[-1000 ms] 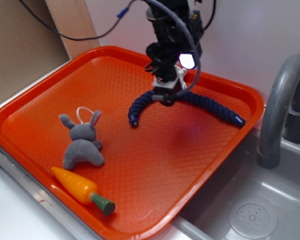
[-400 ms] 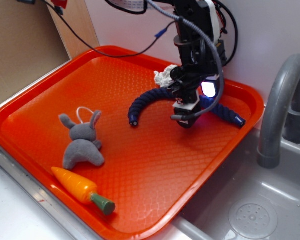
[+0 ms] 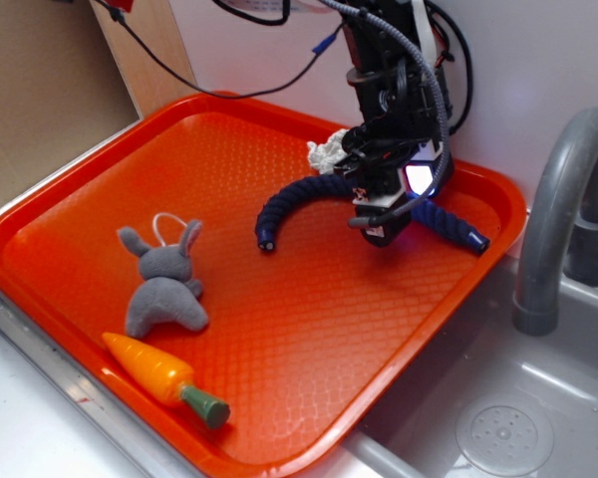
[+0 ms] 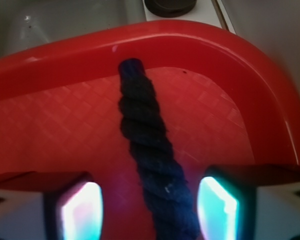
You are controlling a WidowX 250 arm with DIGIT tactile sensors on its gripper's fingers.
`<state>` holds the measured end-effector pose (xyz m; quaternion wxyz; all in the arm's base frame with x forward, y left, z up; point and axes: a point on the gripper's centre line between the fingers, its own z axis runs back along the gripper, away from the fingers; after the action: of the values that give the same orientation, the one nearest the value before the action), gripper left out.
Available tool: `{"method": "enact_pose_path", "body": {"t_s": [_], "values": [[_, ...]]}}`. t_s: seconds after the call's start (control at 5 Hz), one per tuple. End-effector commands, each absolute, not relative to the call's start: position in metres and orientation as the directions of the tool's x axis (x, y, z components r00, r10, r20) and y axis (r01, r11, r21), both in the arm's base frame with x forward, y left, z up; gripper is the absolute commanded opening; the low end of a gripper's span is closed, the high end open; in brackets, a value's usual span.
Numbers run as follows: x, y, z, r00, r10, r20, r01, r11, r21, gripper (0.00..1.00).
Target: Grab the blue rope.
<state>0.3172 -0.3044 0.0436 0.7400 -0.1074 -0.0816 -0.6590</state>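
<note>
Navy braided cord, the blue rope (image 3: 299, 199), lies arched across the far half of the orange tray (image 3: 279, 388), one capped end near the middle, the other by the right rim. Over its mid-section the gripper (image 3: 379, 221) hangs low, jaws spread wide; in the wrist view the rope (image 4: 150, 160) runs between the two lit fingers (image 4: 80, 210) without touching either. A white knotted clump (image 3: 329, 151) sits just behind. Near the front lie a grey plush bunny (image 3: 164, 284) and a toy carrot (image 3: 164, 378), well apart from the rope
</note>
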Motion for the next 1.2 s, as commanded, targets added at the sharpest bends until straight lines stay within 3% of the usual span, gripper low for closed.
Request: {"method": "enact_pose_path", "body": {"t_s": [0.0, 0.2, 0.4, 0.6, 0.8, 1.0], "values": [[0.305, -0.296, 0.055, 0.1, -0.961, 0.257, 0.995, 0.102, -0.006, 0.0], [0.301, -0.295, 0.047, 0.089, -0.968, 0.233, 0.996, 0.087, -0.019, 0.0], [0.296, -0.286, 0.092, 0.258, -0.941, 0.219, 0.962, 0.271, 0.03, 0.0], [0.283, -0.247, 0.142, 0.483, -0.864, 0.142, 0.864, 0.497, 0.08, 0.0], [0.262, -0.209, 0.192, 0.684, -0.713, 0.155, 0.715, 0.697, 0.055, 0.0], [0.227, -0.174, 0.231, 0.842, -0.532, 0.09, 0.523, 0.846, 0.102, 0.0]]}}
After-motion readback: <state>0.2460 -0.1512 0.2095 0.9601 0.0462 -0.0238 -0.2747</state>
